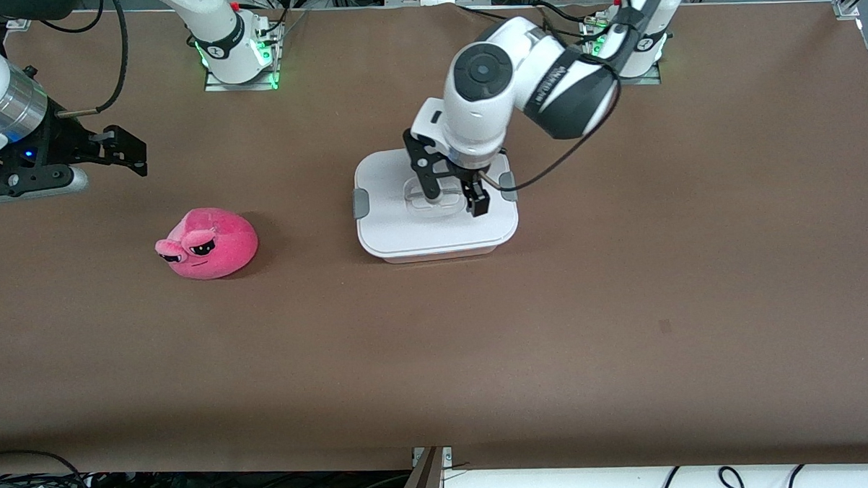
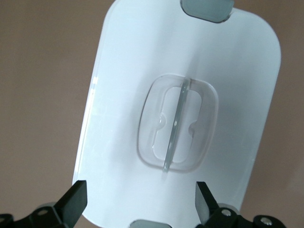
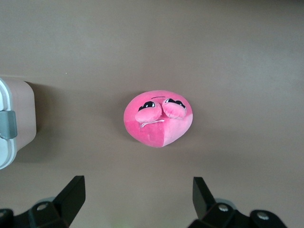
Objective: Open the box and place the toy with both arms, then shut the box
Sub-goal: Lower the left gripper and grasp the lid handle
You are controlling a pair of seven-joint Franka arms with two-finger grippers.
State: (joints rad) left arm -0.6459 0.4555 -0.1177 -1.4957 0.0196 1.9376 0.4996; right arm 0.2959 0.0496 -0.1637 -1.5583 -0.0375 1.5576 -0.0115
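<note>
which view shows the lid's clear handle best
The left wrist view: the handle fills the middle, its ridge and recess plain. In the front view the left gripper partly covers it. The right wrist view shows only a corner of the box.

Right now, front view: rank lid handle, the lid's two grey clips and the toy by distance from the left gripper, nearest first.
Left gripper hangs open over the lid.
1. Lid handle: directly under it.
2. Grey clip at the left arm's end of the box.
3. Grey clip at the right arm's end.
4. Toy: on the table, toward the right arm's end.
</note>
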